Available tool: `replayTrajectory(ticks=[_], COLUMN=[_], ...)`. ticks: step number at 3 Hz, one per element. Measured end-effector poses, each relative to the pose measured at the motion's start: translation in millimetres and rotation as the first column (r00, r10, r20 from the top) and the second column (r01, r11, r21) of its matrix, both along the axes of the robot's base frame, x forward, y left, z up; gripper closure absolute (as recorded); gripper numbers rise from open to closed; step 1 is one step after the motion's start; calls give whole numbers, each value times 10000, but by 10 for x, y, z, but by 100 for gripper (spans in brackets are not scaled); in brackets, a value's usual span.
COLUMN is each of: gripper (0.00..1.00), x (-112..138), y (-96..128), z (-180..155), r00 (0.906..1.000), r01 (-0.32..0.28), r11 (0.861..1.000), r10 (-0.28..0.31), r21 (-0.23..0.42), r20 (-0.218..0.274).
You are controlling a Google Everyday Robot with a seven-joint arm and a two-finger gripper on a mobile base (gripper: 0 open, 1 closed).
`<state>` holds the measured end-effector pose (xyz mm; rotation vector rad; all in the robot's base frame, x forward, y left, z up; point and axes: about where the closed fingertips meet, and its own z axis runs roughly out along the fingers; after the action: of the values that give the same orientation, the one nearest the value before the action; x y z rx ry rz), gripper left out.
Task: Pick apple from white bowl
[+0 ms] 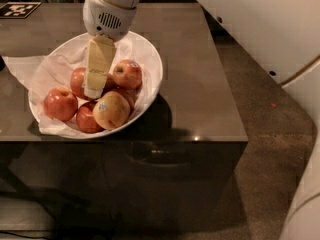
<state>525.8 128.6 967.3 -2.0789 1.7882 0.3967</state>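
The white bowl point(150, 59), lined with crumpled white paper, stands on the left of the brown table and holds several apples. My gripper point(94, 91) hangs down over the bowl from its white wrist point(107, 14). Its yellowish tip is above a deep-red apple point(77, 80) at the bowl's middle and hides part of it; no sticker shows on that apple. A red apple with a sticker point(128, 74) lies to the right of the gripper. A yellow-blushed stickered apple point(111, 110) lies in front. Two red apples point(60, 104) lie at the front left.
The brown table point(200, 84) ends at its front edge just below the bowl and at its right edge well right of the bowl. A black-and-white marker tag point(17, 9) lies at the back left. My white arm link point(260, 29) fills the upper right. Concrete floor lies to the right.
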Motion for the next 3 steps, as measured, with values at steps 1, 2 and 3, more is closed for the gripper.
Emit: replayTrajectory(ticks=[1,2,3], gripper=[0,0,0], x=[15,57,180], y=[80,172,348], z=[-148,-259,-399], r00=[9994,9974,9902], r01=[-159,-321,-627], r11=[9995,9991,9976], r10=[166,339,658], r21=[258,293,292], r20=[-297,-639,-1228])
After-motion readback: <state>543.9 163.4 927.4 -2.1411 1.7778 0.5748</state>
